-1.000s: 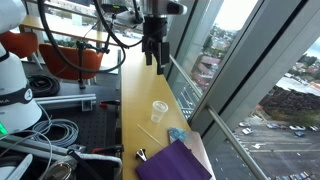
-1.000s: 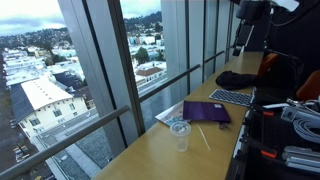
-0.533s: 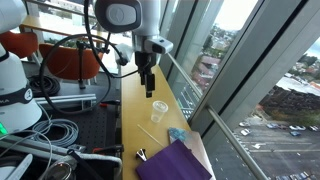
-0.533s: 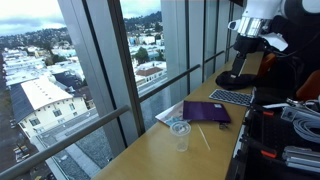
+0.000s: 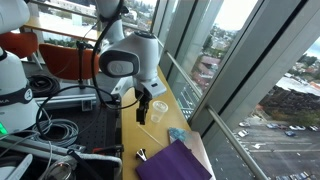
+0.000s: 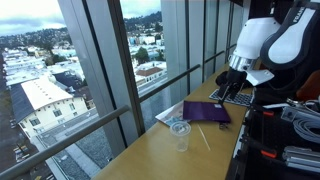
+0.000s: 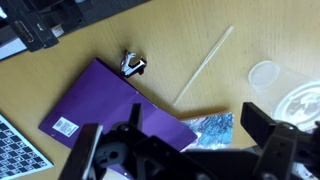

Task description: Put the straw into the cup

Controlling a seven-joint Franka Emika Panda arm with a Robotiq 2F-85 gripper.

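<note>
In the wrist view, going from the left edge, a corner of a keyboard (image 7: 14, 152) shows at the bottom. Next comes a purple folder (image 7: 108, 112) spread flat on the wooden counter (image 7: 160, 40), with a small black clip (image 7: 133, 66) just beyond its far edge. Right of the folder lies the straw (image 7: 203, 66), flat on bare wood and slanting up toward the right. Its lower end is just beside the folder's edge and near a small light-blue thing (image 7: 212, 127) whose nature I cannot tell. Its upper end is near the cup (image 7: 285, 88) but apart from it. The cup stands upright at the far right with its mouth open to the camera, so it looks ready to receive the straw from above. The gripper (image 7: 175, 128) hangs above all this, empty and with its two fingers spread wide. That suits a downward approach, since the straw is thin and lies flat, so the fingers would probably have to straddle it across its width and close low against the wood. In an exterior view the gripper (image 5: 143, 112) is well above the counter, near the cup (image 5: 159, 108). The task looks barely begun: the straw is not yet picked up.
</note>
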